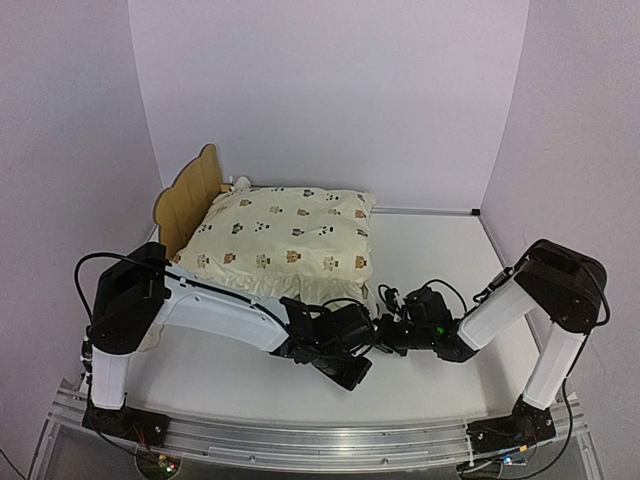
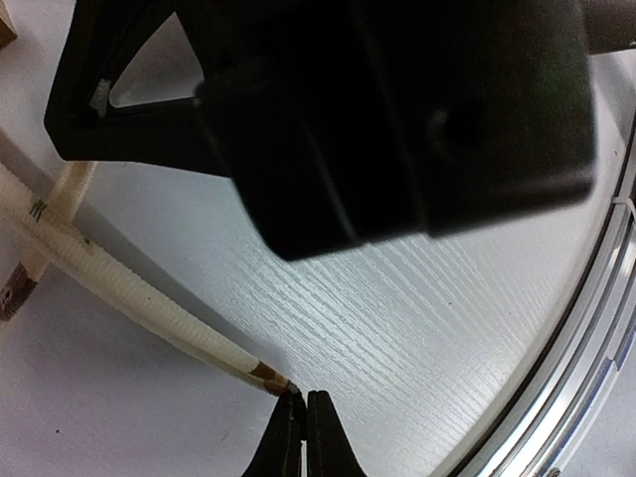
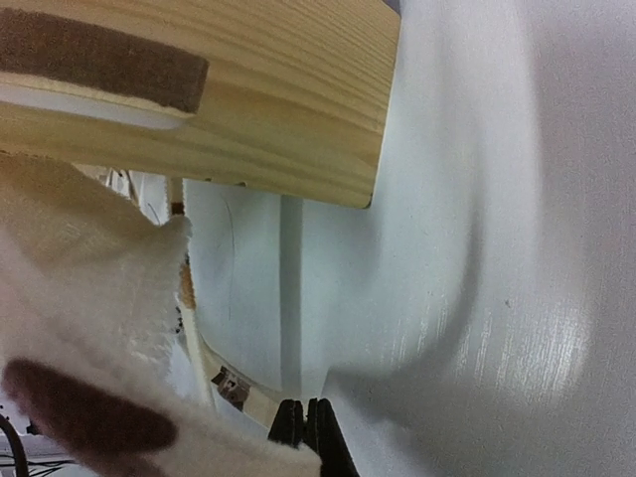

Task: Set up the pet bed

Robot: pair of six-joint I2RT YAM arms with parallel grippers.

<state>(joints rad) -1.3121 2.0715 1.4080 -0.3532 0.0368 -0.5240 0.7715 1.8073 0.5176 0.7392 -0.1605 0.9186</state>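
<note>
1. The pet bed (image 1: 190, 195) stands at the upper left of the desk (image 1: 440, 250). Its bear-ear headboard is at the left end, and the cream bear-print cushion (image 1: 285, 240) lies on it, hiding its base.
2. Both arms meet low at the cushion's near edge. We judge this is to handle a cord lying there.
3. The left end effector (image 2: 305, 422) is pinched narrow, its tips touching the brown end of a ribbed cream cord (image 2: 129, 288). We cannot tell whether it grips the cord.
4. The right end effector (image 3: 306, 427) is also closed. It sits below the bed's wood rail and beside the cushion fabric, and we see nothing clearly held.
5. A small tag (image 3: 231, 381) carries print too small to read. We find no legible brand.
</note>
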